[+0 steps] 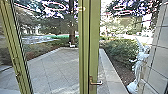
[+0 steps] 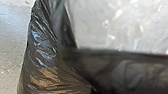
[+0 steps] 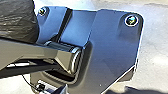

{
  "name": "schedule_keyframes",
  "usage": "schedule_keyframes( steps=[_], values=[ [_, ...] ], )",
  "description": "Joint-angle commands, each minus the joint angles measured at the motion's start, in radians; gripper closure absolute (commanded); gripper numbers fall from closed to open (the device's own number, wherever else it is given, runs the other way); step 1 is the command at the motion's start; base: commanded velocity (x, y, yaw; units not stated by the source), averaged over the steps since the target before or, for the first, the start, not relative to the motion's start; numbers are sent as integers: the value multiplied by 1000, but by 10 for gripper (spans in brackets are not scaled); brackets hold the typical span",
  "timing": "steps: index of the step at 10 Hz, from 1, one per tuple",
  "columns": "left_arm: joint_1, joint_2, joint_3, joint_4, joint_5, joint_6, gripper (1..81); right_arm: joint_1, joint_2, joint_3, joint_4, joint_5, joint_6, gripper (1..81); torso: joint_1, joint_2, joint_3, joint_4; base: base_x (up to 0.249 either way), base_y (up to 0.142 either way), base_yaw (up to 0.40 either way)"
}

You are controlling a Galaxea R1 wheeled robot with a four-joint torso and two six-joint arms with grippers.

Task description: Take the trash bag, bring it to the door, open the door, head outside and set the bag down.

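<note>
This is the glazed doorway of a building, facing a paved yard with planting. The glass door with a green frame (image 1: 94,45) bears a brass-coloured lever handle (image 1: 96,82). Beyond the door lie large grey paving slabs (image 1: 53,67) with a low, pale stone border (image 1: 110,72), leafy green shrubs (image 1: 116,51) and a dark tree trunk (image 1: 72,36). Right of the door stand a white winged statue (image 1: 140,66) and a pale panelled wall (image 1: 159,53).

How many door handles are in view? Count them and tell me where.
2. The right handle is low on the middle green post; the left handle is low on the left green post. Others may be hidden.
</note>
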Motion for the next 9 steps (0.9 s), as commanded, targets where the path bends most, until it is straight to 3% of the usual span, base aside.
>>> schedule_keyframes(
  steps=[1,9],
  values=[
    [-62,-9,2,12,52,6,811,49,-16,4,9,-54,-4,10,1,0,0,0,0,0,184],
    [-60,4,-17,18,52,6,811,49,-13,4,8,-54,-4,10,1,0,0,0,0,0,166]
  ],
)
